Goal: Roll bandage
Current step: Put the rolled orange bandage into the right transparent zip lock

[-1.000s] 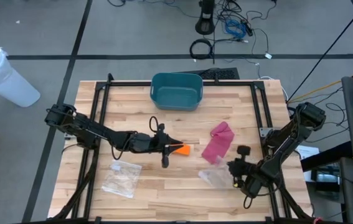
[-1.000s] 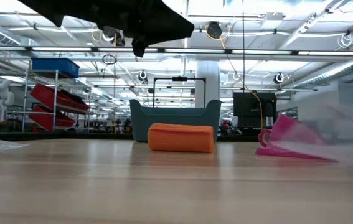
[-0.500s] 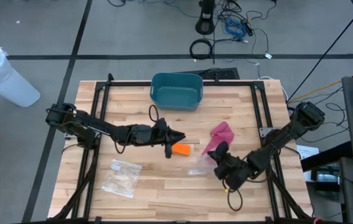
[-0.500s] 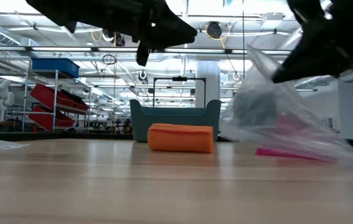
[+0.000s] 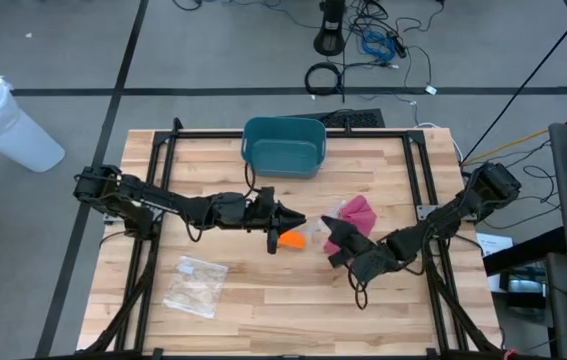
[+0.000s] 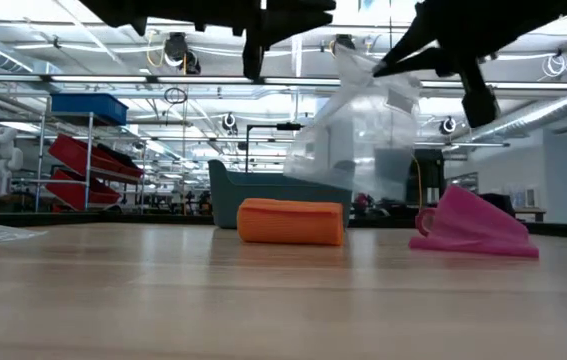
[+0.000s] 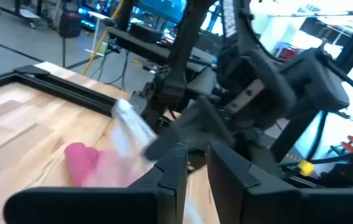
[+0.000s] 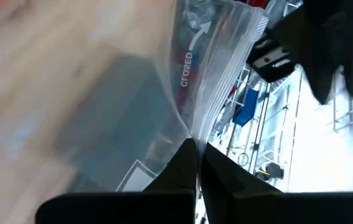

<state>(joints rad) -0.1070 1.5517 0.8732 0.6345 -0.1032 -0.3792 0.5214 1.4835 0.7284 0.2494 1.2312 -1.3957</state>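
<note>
Overhead and table-level views share the orange roll (image 5: 290, 240); wrist views sit close.

Readable only on the clear plastic zip bag (image 8: 182, 81): the word "CLOSED" in white letters beside a white curved arrow, printed near the seal strip. Nothing else legible.

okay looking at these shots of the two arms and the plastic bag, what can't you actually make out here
- Orange roll: in the high view the left gripper covers one edge of it.
- Clear bag held by the right gripper: whether anything is inside; the low view shows only blurred plastic.
- Left gripper: the low view cuts its fingertips off at the upper edge.
- Second bag: contents too small in the high view.
</note>
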